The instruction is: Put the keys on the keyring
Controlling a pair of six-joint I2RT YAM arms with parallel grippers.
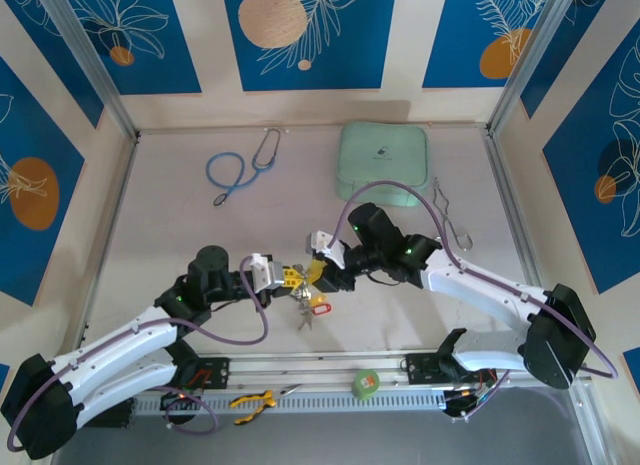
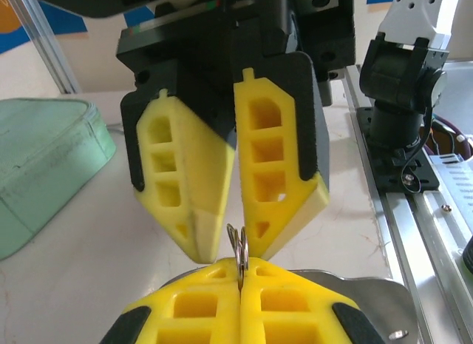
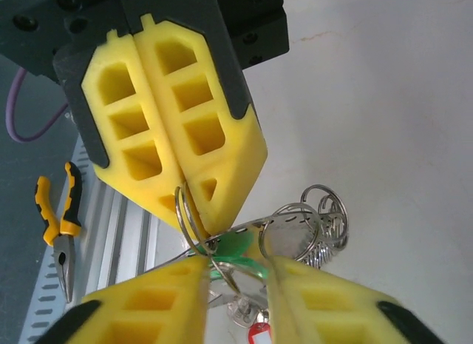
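While looking from the right wrist, can make out the left gripper point(image 3: 196, 212) with its yellow fingers pressed flat together, pinching the wire of the keyring point(image 3: 182, 211) right at the tips. Can trace that silvery ring downward into the gap of the right gripper point(image 3: 235, 268), spread apart, one yellow finger on either side. Cannot tell of any contact between those two fingers and the ring. In the same gap, a green key tag point(image 3: 238, 257); just right of it, a bunch of smaller split rings point(image 3: 299, 227); below, bits of the keys point(image 3: 244, 313) and a red tag point(image 3: 260, 335), cut off by the frame edge. Cannot say for any of them: on the keyring or merely beside it.

From the left wrist, much the same: ring edge-on, a thin metal sliver nipped between the closed-up near fingers and poking up between the parted tips opposite.

From above, both grippers tip to tip over the near middle of the table point(image 1: 180, 225), keys and red tag just beneath them toward the near edge. Farther back, well apart from all this, a blue-tubed stethoscope point(image 1: 238, 172) and a mint-green pouch point(image 1: 386, 157). Along the near rail, yellow-handled pliers point(image 1: 252, 403) and a green roll of tape point(image 1: 367, 384)
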